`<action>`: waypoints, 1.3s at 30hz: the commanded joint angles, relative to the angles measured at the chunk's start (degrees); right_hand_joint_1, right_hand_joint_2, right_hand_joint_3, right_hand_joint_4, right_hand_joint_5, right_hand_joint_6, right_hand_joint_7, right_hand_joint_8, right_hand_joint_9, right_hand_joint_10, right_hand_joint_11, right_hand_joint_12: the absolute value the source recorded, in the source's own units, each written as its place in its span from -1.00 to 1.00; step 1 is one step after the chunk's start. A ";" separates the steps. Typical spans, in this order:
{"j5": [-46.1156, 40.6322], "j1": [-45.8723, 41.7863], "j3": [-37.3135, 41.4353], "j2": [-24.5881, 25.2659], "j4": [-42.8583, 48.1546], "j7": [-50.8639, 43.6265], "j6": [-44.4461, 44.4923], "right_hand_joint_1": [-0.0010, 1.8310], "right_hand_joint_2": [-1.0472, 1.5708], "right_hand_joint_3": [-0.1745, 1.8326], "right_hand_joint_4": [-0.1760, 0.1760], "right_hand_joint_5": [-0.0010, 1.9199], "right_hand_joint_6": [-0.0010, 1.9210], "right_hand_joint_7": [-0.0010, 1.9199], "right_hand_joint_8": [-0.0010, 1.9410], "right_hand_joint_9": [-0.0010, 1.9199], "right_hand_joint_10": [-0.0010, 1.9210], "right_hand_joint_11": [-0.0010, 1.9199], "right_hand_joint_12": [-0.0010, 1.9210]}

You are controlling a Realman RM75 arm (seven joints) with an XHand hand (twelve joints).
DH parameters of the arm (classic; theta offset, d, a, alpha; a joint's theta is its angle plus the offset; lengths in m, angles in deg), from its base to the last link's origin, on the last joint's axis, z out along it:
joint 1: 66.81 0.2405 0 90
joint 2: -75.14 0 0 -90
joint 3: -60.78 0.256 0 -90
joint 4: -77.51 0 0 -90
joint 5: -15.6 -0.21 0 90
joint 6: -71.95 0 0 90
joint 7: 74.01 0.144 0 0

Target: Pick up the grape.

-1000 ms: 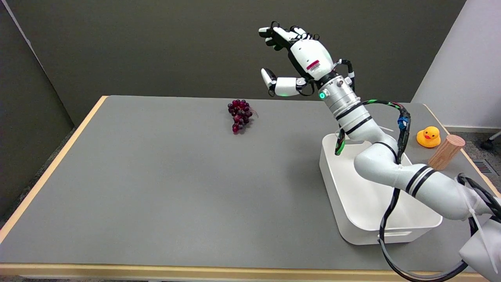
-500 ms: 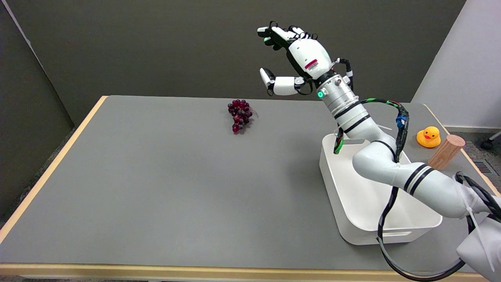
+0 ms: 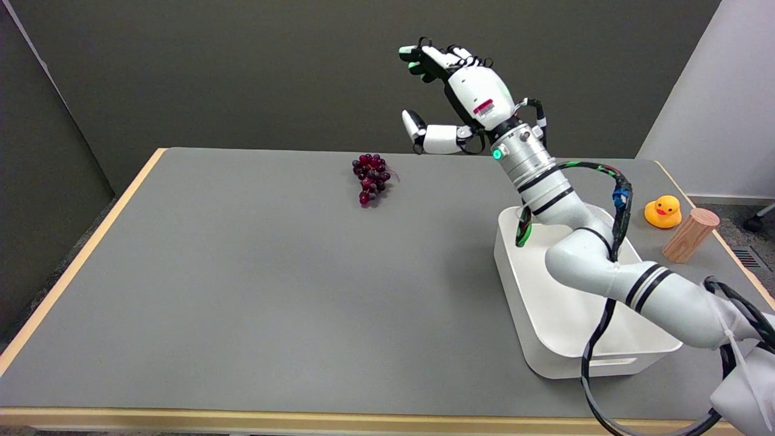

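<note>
Right hand (image 3: 460,91): raised in the air above the far edge of the table, fingers spread and reaching toward the left of the picture, thumb held apart below them — nothing in its grasp.
Right arm (image 3: 605,266): comes in from the lower right and crosses over the white bin, black cables looped along it.
Grape (image 3: 371,177): dark red bunch lying on the grey table (image 3: 242,272), far side near the middle; to the left of the hand in the picture and lower, well apart from it, untouched.
White bin (image 3: 545,339): stands on the table's right part, partly covered by the arm.
Yellow duck (image 3: 662,212): near the right edge, beyond the bin.
Wooden cylinder (image 3: 690,235): just beside the duck — standing upright.
</note>
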State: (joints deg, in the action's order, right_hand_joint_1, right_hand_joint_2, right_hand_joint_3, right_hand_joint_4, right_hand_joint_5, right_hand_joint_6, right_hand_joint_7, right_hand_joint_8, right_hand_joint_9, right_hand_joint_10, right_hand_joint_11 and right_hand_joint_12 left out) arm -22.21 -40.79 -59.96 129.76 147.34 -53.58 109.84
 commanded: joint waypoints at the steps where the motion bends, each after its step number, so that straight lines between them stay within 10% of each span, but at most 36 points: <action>1: 3.22 -4.68 -6.17 6.92 5.68 0.54 4.83 -0.25 0.35 0.10 0.06 -0.74 -0.51 -0.53 -0.47 -0.57 0.06 -0.80 0.44; 24: 5.62 -0.68 -12.54 14.86 2.55 -0.07 -4.21 -0.34 0.35 0.16 -0.13 -0.82 -0.59 -0.66 -0.53 -0.67 -0.09 -0.90 0.32; 39: -8.55 9.75 -9.99 18.72 -18.64 -16.96 -15.49 -0.48 0.29 0.12 -0.46 -0.89 -0.61 -0.77 -0.60 -0.80 -0.19 -0.98 0.20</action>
State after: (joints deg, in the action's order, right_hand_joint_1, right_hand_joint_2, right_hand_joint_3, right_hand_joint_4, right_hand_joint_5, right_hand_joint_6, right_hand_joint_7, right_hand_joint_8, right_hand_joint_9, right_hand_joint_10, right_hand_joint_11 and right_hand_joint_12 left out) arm -19.44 -40.99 -70.18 143.87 146.32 -56.89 104.95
